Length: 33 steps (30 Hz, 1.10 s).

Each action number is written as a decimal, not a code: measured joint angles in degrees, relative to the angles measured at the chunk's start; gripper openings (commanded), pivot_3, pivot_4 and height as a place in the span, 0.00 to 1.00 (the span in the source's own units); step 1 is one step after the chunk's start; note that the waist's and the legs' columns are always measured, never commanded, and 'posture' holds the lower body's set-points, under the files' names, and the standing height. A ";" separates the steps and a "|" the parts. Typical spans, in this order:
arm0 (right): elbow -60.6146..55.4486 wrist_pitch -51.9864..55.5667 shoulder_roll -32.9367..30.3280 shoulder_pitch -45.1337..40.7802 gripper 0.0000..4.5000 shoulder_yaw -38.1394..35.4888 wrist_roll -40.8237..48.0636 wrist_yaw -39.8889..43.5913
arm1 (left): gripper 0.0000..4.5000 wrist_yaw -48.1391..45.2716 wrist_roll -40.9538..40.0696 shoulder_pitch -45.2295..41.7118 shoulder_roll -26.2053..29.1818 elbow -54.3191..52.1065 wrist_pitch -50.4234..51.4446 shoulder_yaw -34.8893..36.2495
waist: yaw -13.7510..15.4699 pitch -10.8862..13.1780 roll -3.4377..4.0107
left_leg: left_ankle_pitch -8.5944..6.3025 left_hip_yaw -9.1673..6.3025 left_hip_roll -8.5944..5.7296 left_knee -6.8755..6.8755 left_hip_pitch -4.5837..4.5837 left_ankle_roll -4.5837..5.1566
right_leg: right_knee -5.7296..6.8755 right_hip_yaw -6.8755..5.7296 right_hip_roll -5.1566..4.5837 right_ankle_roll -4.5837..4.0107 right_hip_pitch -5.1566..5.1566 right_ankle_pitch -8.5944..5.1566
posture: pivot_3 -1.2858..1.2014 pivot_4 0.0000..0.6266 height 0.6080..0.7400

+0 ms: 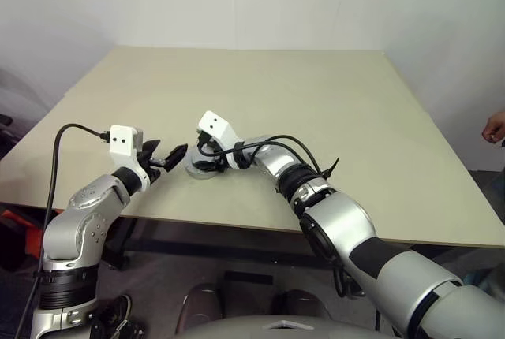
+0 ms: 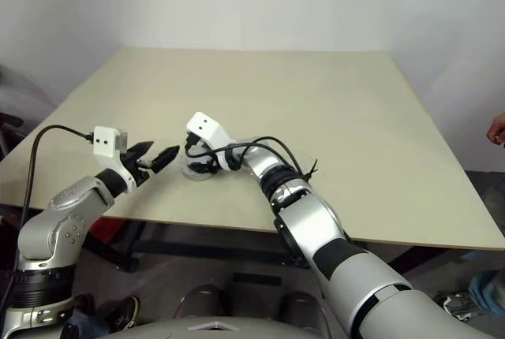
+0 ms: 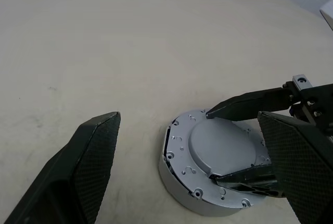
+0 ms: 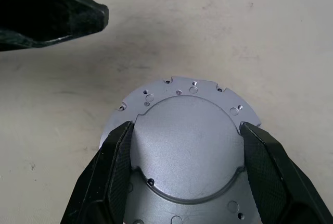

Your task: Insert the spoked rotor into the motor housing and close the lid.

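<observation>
Gripping the raised round plate of the silver lid [image 4: 187, 151] from both sides, the right gripper [image 4: 184, 174] has its jaws spread wide around it, atop the motor housing [image 3: 179, 185] on the desk [image 1: 331, 110]. Just beside, the left gripper [image 3: 192, 166] hangs, jaws wide, holding nothing.

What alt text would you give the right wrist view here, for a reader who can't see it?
The right gripper has its two black fingers set on either side of the raised round centre of a silver-grey lid sitting on the motor housing on the beige table. The lid's flange carries small screw holes. One black finger of the left gripper lies nearby, apart from the lid.
</observation>
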 measured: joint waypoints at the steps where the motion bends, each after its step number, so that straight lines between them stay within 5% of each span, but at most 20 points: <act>1: 0.00 0.00 0.00 0.00 0.70 0.00 0.00 -0.14 | 1.00 0.01 0.00 0.00 -0.02 0.00 0.00 0.00 | 0.00 0.00 0.00 | 0.00 0.00 0.00 -0.01 0.00 0.00 | 0.00 0.00 0.00 0.00 0.00 0.00 | 0.52 0.00 1.00; 33: -0.31 -3.01 0.00 0.53 0.70 3.17 -1.31 -1.78 | 1.00 0.51 -0.01 0.04 -0.29 -0.49 -0.05 -0.20 | -0.03 0.00 0.03 | 0.00 -0.01 -0.07 -0.32 0.11 0.00 | -0.16 0.04 0.00 0.04 0.01 -0.03 | 0.52 0.00 1.00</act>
